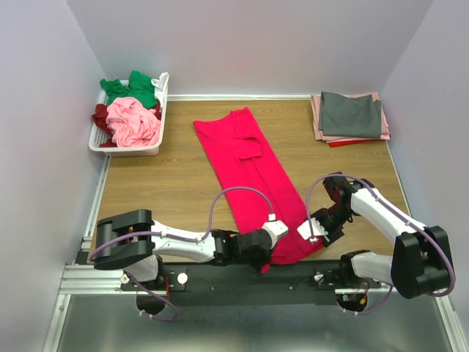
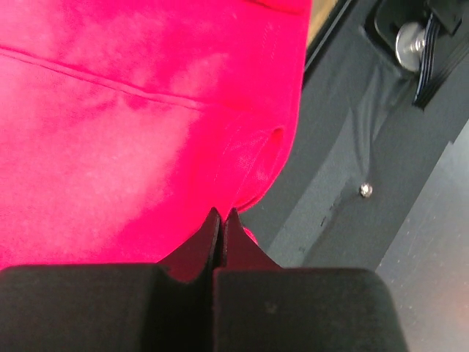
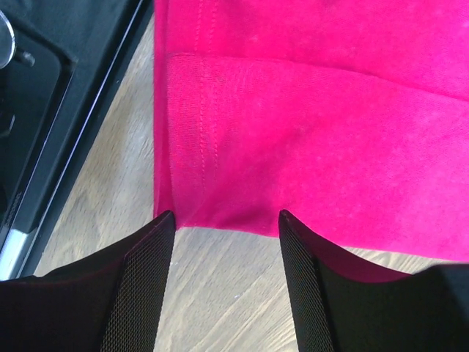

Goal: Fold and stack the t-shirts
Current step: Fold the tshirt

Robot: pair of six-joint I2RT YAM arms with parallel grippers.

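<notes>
Left gripper [image 2: 221, 218]: fingers pressed together. The tips meet on the near hem of the crimson-pink t-shirt [image 2: 132, 110] and cloth bunches on both sides of them, so it reads as clamped on the hem. In the top view this gripper [image 1: 272, 246] sits at lower centre, on the shirt's near end, where a scrap of cloth hangs past the table edge.

Right gripper [image 3: 223, 216]: fingers apart, straddling a stitched corner of the same shirt's hem. The cloth edge lies flat in the gap, with wood showing below it, and nothing is pinched. In the top view it [image 1: 315, 233] is just right of the shirt's near end, close to the left gripper.

Crimson-pink t-shirt [image 1: 249, 158]: a long narrow strip with its sides folded in, flat on the wooden table [image 1: 161, 183], running diagonally from upper centre down to lower centre.

Upper left: white basket [image 1: 124, 150] holding crumpled tees, namely the green tee [image 1: 132, 88], the light pink tee [image 1: 132, 121] and the maroon tee [image 1: 99, 117].

Upper right: a folded stack, well apart from the strip, with the grey tee [image 1: 350, 114] on top, the dusty pink tee [image 1: 316, 117] under it and a red edge [image 1: 341, 142] at the bottom.
</notes>
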